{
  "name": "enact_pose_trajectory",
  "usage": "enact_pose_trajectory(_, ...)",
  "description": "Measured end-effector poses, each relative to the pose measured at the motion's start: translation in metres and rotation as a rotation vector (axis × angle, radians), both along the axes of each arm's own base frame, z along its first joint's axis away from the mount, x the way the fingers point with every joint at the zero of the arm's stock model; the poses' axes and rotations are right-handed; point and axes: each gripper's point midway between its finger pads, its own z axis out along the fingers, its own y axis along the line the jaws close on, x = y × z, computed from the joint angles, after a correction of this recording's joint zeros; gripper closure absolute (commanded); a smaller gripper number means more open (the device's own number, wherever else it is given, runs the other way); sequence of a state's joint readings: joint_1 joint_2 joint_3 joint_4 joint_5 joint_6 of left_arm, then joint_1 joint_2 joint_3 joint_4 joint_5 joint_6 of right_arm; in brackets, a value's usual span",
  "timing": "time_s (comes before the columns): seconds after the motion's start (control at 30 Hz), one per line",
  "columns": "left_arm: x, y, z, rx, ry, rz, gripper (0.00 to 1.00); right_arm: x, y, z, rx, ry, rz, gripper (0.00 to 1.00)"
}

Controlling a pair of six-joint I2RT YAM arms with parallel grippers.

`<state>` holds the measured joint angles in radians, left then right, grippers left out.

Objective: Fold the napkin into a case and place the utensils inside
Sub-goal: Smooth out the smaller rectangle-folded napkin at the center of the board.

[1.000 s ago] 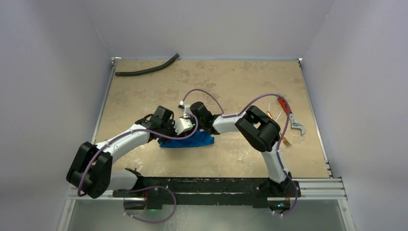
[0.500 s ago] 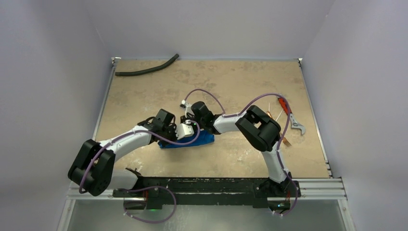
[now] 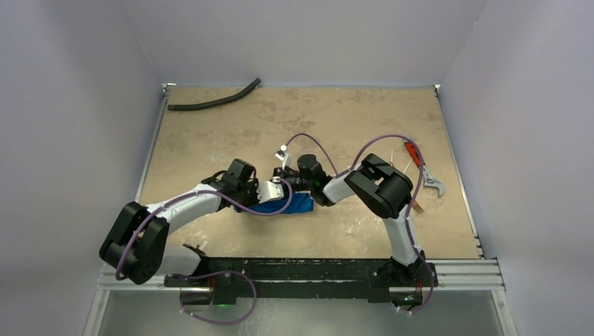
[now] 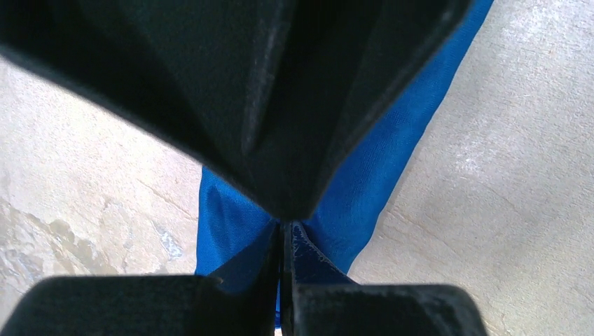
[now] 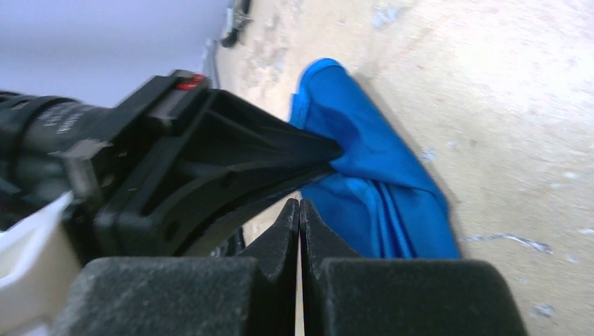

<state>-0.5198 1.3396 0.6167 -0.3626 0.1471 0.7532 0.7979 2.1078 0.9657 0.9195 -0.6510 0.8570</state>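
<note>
The sandy, mottled table (image 3: 336,119) fills the booth floor, and both arms bend inward over its middle, the left arm (image 3: 189,203) reaching from the near left and the right arm (image 3: 382,185) doubling back from the near right. A black curved hose (image 3: 213,101) lies by the far left corner. The napkin (image 3: 298,204) sits just under where the two wrists meet, bunched into a short oblong wad on the table, not a tidy case. The left gripper (image 4: 284,234) has its jaws pinched tight on a raised fold of the napkin. The right gripper (image 5: 300,210) has its jaws pressed together, tip to tip with the left one at the cloth; I cannot tell whether any fabric is caught between them. A red-handled wrench (image 3: 424,171) lies near the right edge, and beside it the utensils (image 3: 418,207) peek out from behind the right arm, well apart from the napkin.
</note>
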Motion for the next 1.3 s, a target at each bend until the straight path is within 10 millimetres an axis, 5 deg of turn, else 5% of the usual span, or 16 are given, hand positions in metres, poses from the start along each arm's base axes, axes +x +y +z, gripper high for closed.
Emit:
enact_pose_trajectory(0.23,0.000,0.000,0.000,0.002,-0.004,0.000,1.00,0.001,0.010,0.024,0.098,-0.015,0.006,1.00)
enact_pose_trajectory(0.37,0.001,0.001,0.000,0.010,-0.009,0.004,1.00,0.018,0.023,0.009,0.047,0.001,-0.025,1.00)
enact_pose_trajectory(0.6,0.001,0.001,0.000,0.008,-0.007,0.011,1.00,0.017,0.033,-0.024,-0.075,0.033,-0.053,1.00)
enact_pose_trajectory(0.77,-0.001,0.002,0.002,0.019,0.016,0.020,0.66,0.016,0.040,-0.027,-0.105,0.008,-0.043,1.00)
enact_pose_trajectory(0.97,-0.001,0.000,0.022,0.026,0.056,0.032,0.51,0.015,0.042,-0.029,-0.095,-0.020,-0.038,1.00)
enact_pose_trajectory(1.1,0.008,-0.009,0.060,-0.016,0.003,0.009,0.24,0.014,0.045,-0.029,-0.077,-0.037,-0.029,1.00)
enact_pose_trajectory(1.3,-0.004,-0.017,0.117,-0.126,-0.174,-0.154,0.16,0.013,0.045,-0.029,-0.068,-0.068,-0.015,1.00)
